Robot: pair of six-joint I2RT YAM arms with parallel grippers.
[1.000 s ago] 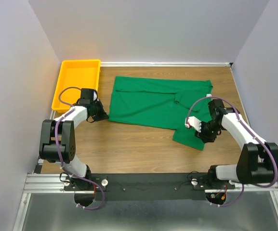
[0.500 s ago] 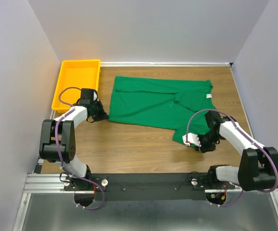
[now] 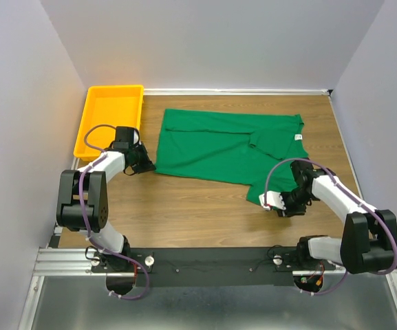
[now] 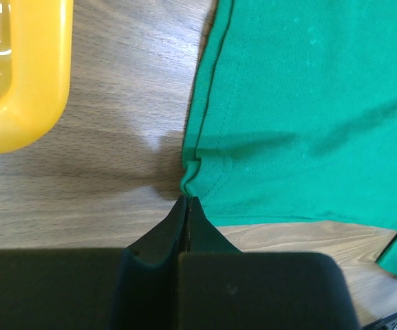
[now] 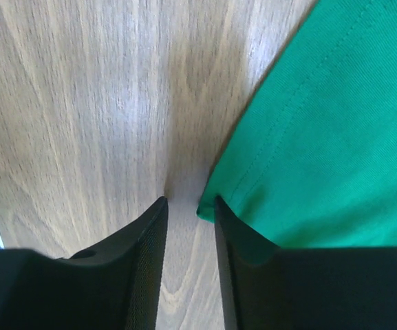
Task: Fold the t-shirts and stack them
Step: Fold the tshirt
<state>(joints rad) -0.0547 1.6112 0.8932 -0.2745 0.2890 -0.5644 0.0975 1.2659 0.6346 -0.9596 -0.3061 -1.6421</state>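
Green t-shirt (image 3: 219, 148), spread flat: left gripper (image 4: 186, 203) pinched onto one hem corner, right gripper (image 5: 189, 206) slightly parted astride another, empty, presumably readying a fold.

Looking at one green short-sleeved t-shirt (image 3: 219, 148), lying flat on the far half of the desk (image 3: 184, 206), top strip folded over (small white label (image 3: 298, 137) by the right edge), near-right corner jutting forward.
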